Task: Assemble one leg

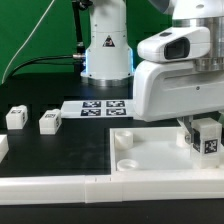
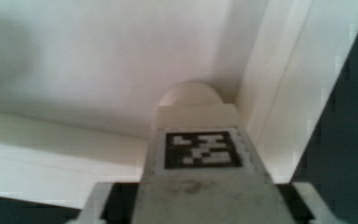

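Leg (image 1: 207, 139) sits between the gripper's (image 1: 205, 140) two fingers, and its top and two marked sides show in the exterior view, below the arm's white housing. In the wrist view the leg (image 2: 202, 150) fills the middle, its rounded tip near a corner of the white panel (image 2: 87, 70), but blur hides whether tip and panel touch. The fingers (image 2: 115, 205) are cut off at the picture's edge, closed against the leg's two sides with no gap visible. The leg's long axis runs straight out from between the fingers, tip pointing away from the wrist, down toward the white panel (image 1: 110, 150). Two more small white blocks (image 1: 50, 121) (image 1: 16, 117) lie well apart from the fingers, left of the marker board (image 1: 100, 106).
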You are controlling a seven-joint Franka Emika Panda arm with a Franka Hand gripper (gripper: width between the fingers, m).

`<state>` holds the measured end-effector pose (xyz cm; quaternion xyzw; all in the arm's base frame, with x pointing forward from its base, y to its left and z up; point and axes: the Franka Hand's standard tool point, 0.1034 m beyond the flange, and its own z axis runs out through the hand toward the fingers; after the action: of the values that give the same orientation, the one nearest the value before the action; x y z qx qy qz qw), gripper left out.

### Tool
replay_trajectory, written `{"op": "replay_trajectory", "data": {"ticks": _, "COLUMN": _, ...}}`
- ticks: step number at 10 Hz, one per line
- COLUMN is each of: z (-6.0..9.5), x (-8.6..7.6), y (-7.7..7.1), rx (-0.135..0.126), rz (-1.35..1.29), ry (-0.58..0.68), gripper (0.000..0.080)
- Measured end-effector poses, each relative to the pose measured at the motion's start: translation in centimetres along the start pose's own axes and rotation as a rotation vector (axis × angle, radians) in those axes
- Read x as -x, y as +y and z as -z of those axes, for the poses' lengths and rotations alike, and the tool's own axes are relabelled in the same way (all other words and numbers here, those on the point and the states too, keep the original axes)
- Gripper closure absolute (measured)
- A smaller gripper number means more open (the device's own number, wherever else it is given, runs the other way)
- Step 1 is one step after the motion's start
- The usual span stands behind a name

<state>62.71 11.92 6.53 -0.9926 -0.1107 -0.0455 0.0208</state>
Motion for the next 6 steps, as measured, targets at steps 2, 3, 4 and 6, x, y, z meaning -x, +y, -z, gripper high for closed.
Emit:
{"op": "replay_trajectory", "data": {"ticks": 2, "z": 0.00, "x": 0.00, "y": 0.02, "rx": 0.001, "rz": -0.023, "ry": 0.000, "gripper": 0.0511}}
{"op": "replay_trajectory", "data": {"ticks": 3, "z": 0.02, "x": 0.04, "y": 0.00, "rx": -0.003, "rz": -0.183, "ry": 0.007, "gripper": 0.0511}}
{"op": "replay_trajectory", "data": {"ticks": 4, "z": 0.10, "x": 0.10, "y": -0.01, "rx": -0.005, "rz": -0.360, "ry": 0.008, "gripper": 0.0511}}
{"op": "replay_trajectory", "data": {"ticks": 6, "z": 0.10, "x": 0.16, "y": 0.15, "rx": -0.003, "rz": -0.616, "ry": 0.005, "gripper": 0.0511}}
